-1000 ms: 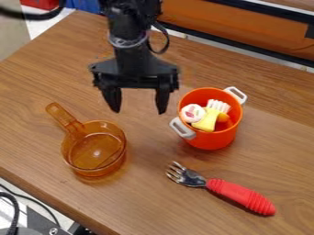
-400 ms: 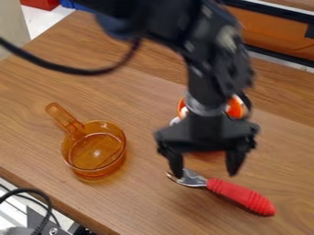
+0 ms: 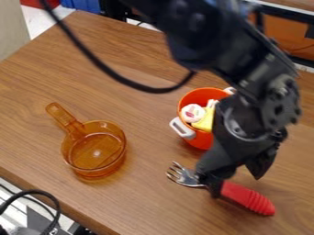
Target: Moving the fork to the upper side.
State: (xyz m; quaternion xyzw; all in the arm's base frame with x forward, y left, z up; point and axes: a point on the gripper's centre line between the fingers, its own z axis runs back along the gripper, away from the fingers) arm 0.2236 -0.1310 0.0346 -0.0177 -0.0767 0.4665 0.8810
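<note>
Camera view, and we're at the fork [image 3: 248, 198], down in the lower right of the work surface, lying slantwise with its tines towards the amber pan and its chunky red handle running off towards the lower right corner. Over it comes the black gripper [image 3: 239, 177], turned at an angle, its two fingers well parted and nothing clasped between them. One finger cuts across our sight of the fork right where metal meets red grip; the other hangs on the far side, above the handle. Is it touching? From this slant it's hard to say how close that nearer fingertip sits.

So where do we stand? Early days, by the look of it! The arm is in position, or very nearly, and that looks like the whole of the score: no grasp, no lift, and the fork well short of the upper side of the wooden table [image 3: 67, 73]. Left to play: settle the fingers around the handle, close, raise, carry up the board, set down, let go.

And watch the traffic! The orange pot [image 3: 201, 139], with toy food [image 3: 193, 113] inside, stands just above the fork, partly behind the arm, so a low carry straight up could well clip it. The amber pan [image 3: 98, 149] sits well off to the left, likely no bother.
</note>
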